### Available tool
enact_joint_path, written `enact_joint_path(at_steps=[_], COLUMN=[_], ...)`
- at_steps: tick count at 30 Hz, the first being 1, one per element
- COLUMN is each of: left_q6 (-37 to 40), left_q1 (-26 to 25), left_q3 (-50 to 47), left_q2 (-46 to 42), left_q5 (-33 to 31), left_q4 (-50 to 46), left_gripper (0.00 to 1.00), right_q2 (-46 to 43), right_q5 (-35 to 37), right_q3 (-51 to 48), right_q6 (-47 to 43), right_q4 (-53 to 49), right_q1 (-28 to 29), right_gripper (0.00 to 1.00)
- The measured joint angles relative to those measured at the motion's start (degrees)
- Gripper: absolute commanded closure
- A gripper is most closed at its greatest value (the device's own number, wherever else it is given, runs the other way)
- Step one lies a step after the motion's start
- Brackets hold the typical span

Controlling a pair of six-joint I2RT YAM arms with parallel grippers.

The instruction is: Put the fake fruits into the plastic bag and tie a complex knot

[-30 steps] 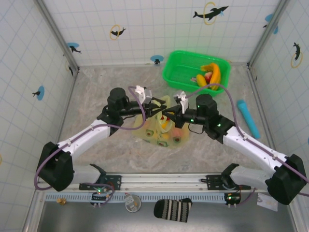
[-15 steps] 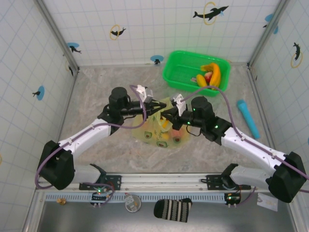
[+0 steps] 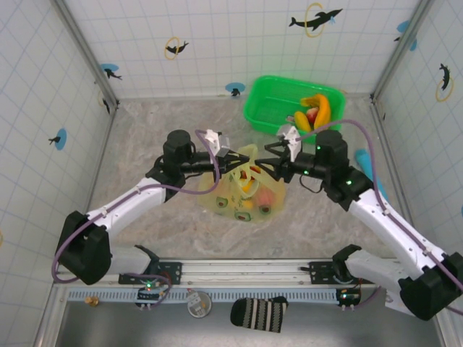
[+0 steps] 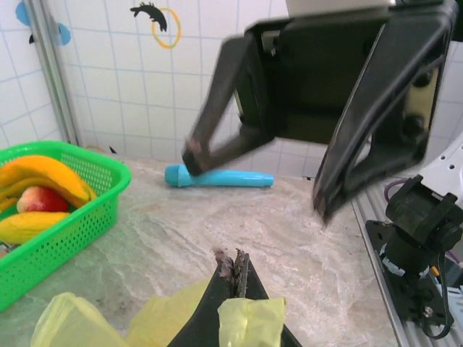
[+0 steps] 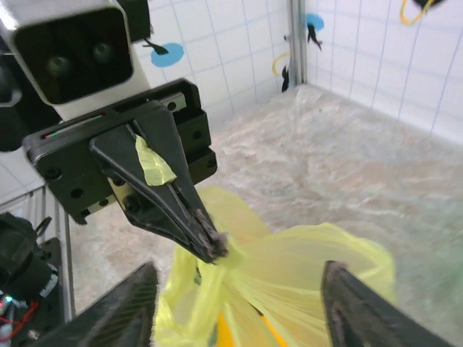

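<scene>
Bag (image 3: 244,194) mid-table, a few fruits (image 3: 248,185) inside, handles untied. Left gripper (image 3: 230,159) pinches one handle strip, lifting it, likely for tying. Right gripper (image 3: 267,160) spread, just beside bag. More fruits in basket (image 3: 266,110).

Left fingers (image 4: 230,278) pinched shut, right fingers (image 5: 347,307) spread wide, tips facing.

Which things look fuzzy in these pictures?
Left wrist view: the right arm's open black tool is smeared, while the cyan plastic cylinder behind it looks sharp. Right wrist view: that tool's own fingers look soft at the bottom edge, the left arm's black tool crisp. Top view: evenly lit, nothing fuzzy.
</scene>
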Motion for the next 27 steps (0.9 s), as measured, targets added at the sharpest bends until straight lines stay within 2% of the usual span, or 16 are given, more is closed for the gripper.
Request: enact_joint_path(at_steps=[2,6,13,19,27], left_q6=[1.20,3.50,5.01,5.03,5.03], left_q1=[0.00,-0.04,-0.07,-0.07,-0.55], left_q3=[-0.02,-0.09,-0.22,-0.46,-0.90], left_q2=[-0.26,-0.68,-1.64,-2.16,-2.40], left_q5=[0.28,1.09,2.12,2.16,2.62], left_q4=[0.04,0.07,0.07,0.07,0.09], left_gripper=[1.00,1.00,1.00,1.00,1.00], right_q2=[-0.68,1.75,8.41,10.14,12.92], right_q5=[-4.15,-11.21,-16.46,-19.37,-19.06], right_q3=[0.00,0.00,0.00,0.00,0.00], right_q6=[-3.26,-8.90,-11.89,-11.65,-11.50], right_q4=[0.11,-0.02,0.09,2.29,4.55], right_q1=[-1.27,-1.95,-4.96,-2.99,-1.73], right_gripper=[0.30,0.36,0.37,0.37,0.37])
